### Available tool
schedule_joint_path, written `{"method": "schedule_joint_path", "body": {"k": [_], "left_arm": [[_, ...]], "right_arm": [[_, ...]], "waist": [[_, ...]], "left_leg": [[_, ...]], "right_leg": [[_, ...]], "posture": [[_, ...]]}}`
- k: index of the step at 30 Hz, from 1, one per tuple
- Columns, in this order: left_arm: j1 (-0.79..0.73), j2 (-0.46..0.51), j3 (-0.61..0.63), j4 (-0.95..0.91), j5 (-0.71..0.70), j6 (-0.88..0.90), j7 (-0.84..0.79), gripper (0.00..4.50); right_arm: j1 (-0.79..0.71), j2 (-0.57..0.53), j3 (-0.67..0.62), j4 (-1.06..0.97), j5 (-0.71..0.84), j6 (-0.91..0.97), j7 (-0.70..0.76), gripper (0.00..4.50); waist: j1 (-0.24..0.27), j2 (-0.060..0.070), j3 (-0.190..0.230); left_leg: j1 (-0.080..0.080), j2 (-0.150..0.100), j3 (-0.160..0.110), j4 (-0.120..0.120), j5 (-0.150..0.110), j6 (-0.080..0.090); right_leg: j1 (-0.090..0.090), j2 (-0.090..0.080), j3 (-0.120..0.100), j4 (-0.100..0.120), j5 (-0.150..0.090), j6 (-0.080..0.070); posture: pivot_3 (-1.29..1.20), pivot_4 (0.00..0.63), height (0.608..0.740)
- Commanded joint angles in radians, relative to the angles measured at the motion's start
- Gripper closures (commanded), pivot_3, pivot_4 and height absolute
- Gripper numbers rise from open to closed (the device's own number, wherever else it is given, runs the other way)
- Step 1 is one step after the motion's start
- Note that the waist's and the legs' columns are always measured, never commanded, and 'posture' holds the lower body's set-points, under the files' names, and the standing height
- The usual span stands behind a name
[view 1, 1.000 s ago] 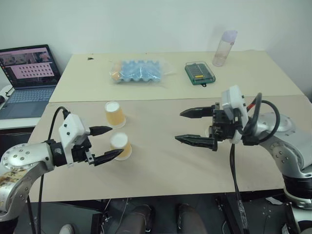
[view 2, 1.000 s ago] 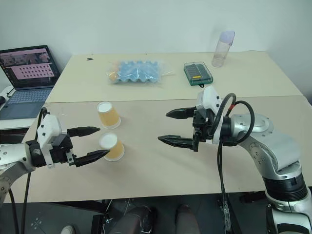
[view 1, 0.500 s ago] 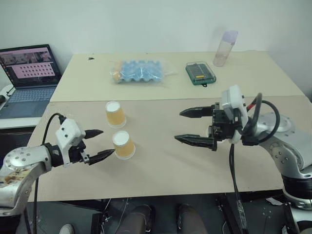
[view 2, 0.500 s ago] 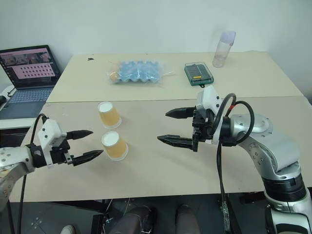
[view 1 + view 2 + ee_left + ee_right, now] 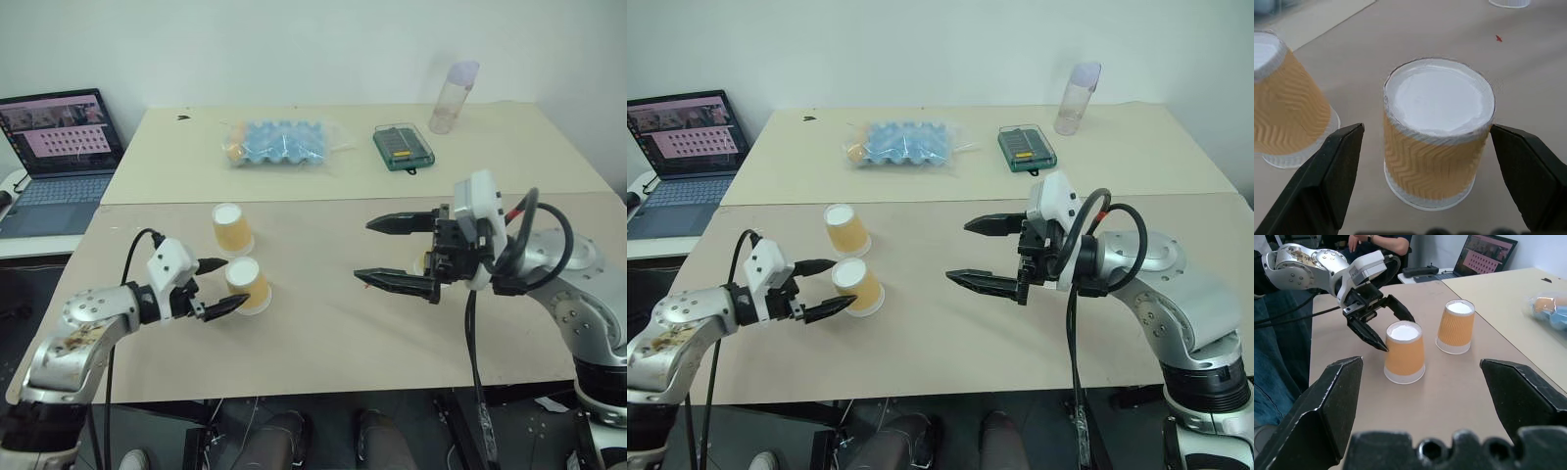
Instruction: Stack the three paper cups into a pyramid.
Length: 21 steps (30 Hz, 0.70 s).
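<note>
Two yellow-orange paper cups stand upside down on the near table, at its left. The nearer cup point(image 5: 248, 284) is by my left gripper, the farther cup point(image 5: 232, 228) just behind it. My left gripper point(image 5: 225, 284) is open and low. In the left wrist view its fingers point(image 5: 1332, 166) flank the nearer cup point(image 5: 1435, 142) without touching it. The white edge of a third cup point(image 5: 1508, 2) shows farther off. My right gripper point(image 5: 367, 251) hangs open and empty above the table's middle, pointing left toward the cups.
On the far table lie a bag with a blue egg tray point(image 5: 279, 144), a green box point(image 5: 402, 147) and a translucent bottle point(image 5: 451, 96). A laptop point(image 5: 59, 137) sits at the left. A seated person point(image 5: 1381, 242) is beyond the table's left side.
My left gripper has moved forward and down toward the nearer cup, so its open fingers now stand on either side of it. The right gripper has stayed in place.
</note>
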<state>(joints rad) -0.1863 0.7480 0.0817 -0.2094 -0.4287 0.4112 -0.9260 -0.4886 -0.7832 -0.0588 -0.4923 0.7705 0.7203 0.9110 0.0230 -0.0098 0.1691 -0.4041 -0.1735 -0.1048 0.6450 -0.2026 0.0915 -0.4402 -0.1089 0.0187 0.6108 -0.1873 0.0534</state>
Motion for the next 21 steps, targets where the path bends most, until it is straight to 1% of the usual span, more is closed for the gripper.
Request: {"method": "schedule_joint_path", "body": {"k": [1,5,14,16,17,18,19,20,21], "left_arm": [[-0.024,-0.018,-0.021,-0.016,0.008,-0.02,-0.002,0.14],[-0.043,-0.047,-0.048,-0.017,0.01,-0.014,0.005,0.14],[-0.068,-0.057,-0.042,0.009,0.014,-0.019,0.007,0.14],[-0.073,-0.06,-0.035,0.008,0.006,-0.024,0.006,0.66],[-0.074,-0.061,-0.032,0.006,0.003,-0.025,0.005,0.84],[-0.076,-0.059,-0.034,0.005,0.007,-0.025,0.004,1.31],[-0.077,-0.057,-0.036,0.004,0.01,-0.025,0.004,1.67],[-0.08,-0.055,-0.04,0.003,0.013,-0.026,-0.001,1.9],[-0.082,-0.054,-0.043,0.001,0.014,-0.026,-0.004,2.02]], "right_arm": [[-0.002,-0.012,-0.039,-0.031,0.015,-0.007,-0.006,0.0],[0.001,-0.015,-0.04,-0.031,0.008,-0.009,-0.011,0.0],[0.009,-0.023,-0.036,-0.025,-0.008,-0.019,-0.019,0.0],[0.01,-0.021,-0.03,-0.023,-0.018,-0.025,-0.022,0.0],[0.01,-0.021,-0.028,-0.022,-0.023,-0.027,-0.023,0.0],[0.01,-0.02,-0.027,-0.021,-0.025,-0.027,-0.023,0.0],[0.009,-0.018,-0.026,-0.021,-0.025,-0.026,-0.023,0.0],[0.009,-0.017,-0.025,-0.02,-0.029,-0.025,-0.024,0.0],[0.009,-0.015,-0.024,-0.019,-0.031,-0.025,-0.025,0.0]], "waist": [[0.0,0.0,0.0],[-0.005,0.0,0.0],[-0.009,0.0,0.0],[-0.009,0.0,0.0],[-0.009,0.0,0.0],[-0.009,0.0,0.0],[-0.009,0.0,0.0],[-0.009,0.0,0.0],[-0.009,0.0,0.0]], "left_leg": [[0.0,0.0,0.0,0.0,0.0,0.0],[-0.001,0.0,0.0,0.0,0.0,0.0],[-0.001,0.0,0.0,0.0,0.0,0.0],[-0.001,0.0,0.0,0.0,0.0,0.0],[-0.001,0.0,0.0,0.0,0.0,0.0],[-0.001,0.0,0.0,0.0,0.0,0.0],[-0.001,0.0,0.0,0.0,0.0,0.0],[-0.001,0.0,0.0,0.0,0.0,0.0],[-0.001,0.0,0.0,0.0,0.0,0.0]], "right_leg": [[0.0,0.0,0.0,0.0,0.0,0.0],[0.0,0.0,0.001,0.0,0.0,0.0],[0.001,-0.001,0.0,0.0,0.0,0.0],[0.001,-0.001,0.0,0.0,0.0,0.0],[0.001,0.0,0.0,0.0,0.0,0.0],[0.001,0.0,0.0,0.0,0.0,0.0],[0.001,0.0,0.0,0.0,0.0,0.0],[0.001,0.0,0.0,0.0,0.0,0.0],[0.001,0.0,0.0,0.0,0.0,0.0]], "posture": [[0.0,0.15,0.74],[0.0,0.15,0.74],[0.0,0.15,0.74],[0.0,0.15,0.74],[0.0,0.15,0.74],[0.0,0.15,0.74],[0.0,0.15,0.74],[0.0,0.15,0.74],[0.0,0.15,0.74]]}}
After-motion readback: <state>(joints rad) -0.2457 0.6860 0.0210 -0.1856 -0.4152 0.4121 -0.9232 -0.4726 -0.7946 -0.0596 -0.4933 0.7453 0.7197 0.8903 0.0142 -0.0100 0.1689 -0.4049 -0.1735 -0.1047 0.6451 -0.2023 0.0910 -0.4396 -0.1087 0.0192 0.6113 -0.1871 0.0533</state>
